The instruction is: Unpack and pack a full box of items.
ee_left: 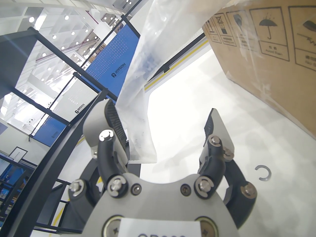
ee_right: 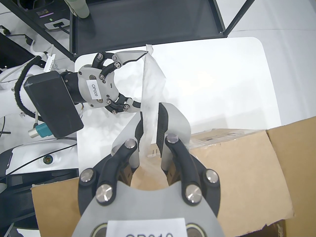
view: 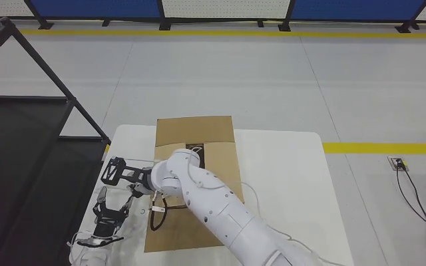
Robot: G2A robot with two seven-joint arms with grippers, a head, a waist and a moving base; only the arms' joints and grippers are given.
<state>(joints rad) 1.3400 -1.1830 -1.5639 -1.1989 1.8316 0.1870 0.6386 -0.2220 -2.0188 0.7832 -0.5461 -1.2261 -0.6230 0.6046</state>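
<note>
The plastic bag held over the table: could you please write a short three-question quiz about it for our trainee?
1. True or false: the right gripper is shut on the plastic bag.
2. Multiple choice: the left gripper is A) open, B) shut on the bag, C) shut on a cup.
3. Fill in: the cardboard box stands on a white ____.
Key: 1 false; 2 A; 3 table.
</note>
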